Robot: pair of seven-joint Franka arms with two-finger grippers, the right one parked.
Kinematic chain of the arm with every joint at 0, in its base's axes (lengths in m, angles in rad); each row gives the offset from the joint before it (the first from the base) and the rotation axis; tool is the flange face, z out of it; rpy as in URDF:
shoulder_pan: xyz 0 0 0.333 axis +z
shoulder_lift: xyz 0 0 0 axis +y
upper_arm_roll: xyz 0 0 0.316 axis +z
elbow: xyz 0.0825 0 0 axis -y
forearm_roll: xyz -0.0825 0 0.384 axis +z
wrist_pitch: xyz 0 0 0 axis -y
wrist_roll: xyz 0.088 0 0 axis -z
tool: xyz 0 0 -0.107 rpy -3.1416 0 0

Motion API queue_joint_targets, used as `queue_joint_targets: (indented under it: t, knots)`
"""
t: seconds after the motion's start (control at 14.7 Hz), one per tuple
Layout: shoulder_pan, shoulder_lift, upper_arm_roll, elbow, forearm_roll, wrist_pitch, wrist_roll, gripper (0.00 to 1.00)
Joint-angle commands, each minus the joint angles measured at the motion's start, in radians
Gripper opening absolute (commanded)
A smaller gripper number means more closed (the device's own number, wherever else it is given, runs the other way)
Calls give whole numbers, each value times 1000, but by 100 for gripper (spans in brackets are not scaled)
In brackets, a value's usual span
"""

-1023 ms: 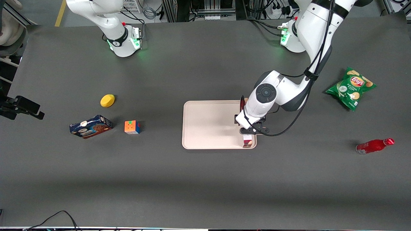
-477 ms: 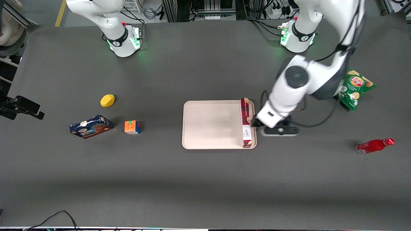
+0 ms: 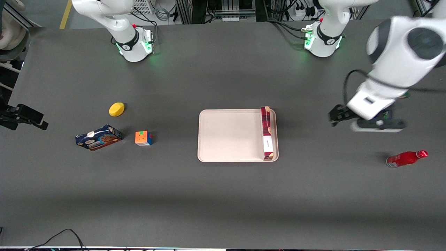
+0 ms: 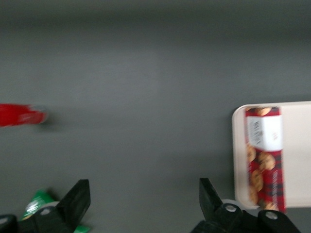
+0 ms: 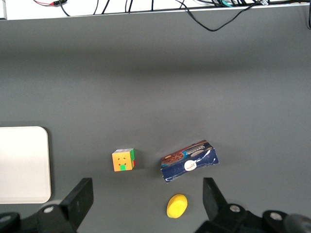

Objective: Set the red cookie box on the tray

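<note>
The red cookie box lies flat inside the tray, lengthwise along the tray's edge nearest the working arm's end of the table, its white label toward the front camera. In the front view the tray sits at the centre of the frame on the dark table. The left wrist view shows the same: the red cookie box rests just inside the tray's rounded rim, touched by nothing.

The gripper hangs over bare table at centre right of the front view, well apart from the tray, its fingers spread wide and holding nothing; in the wrist view the gripper has only table between its fingers.

A red bottle lies on its side in the lower right of the front frame. In the left half sit a rubik's cube, a dark-blue cookie box beside it, and a yellow round object above them.
</note>
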Motion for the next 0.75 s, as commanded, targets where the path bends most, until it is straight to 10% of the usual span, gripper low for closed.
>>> queue_joint_targets:
  t: [0.0,0.68]
  knots:
    - [16,-81,72,43,-22,-158,95,100]
    - [27,-141,163,78,-68,-244,239,100]
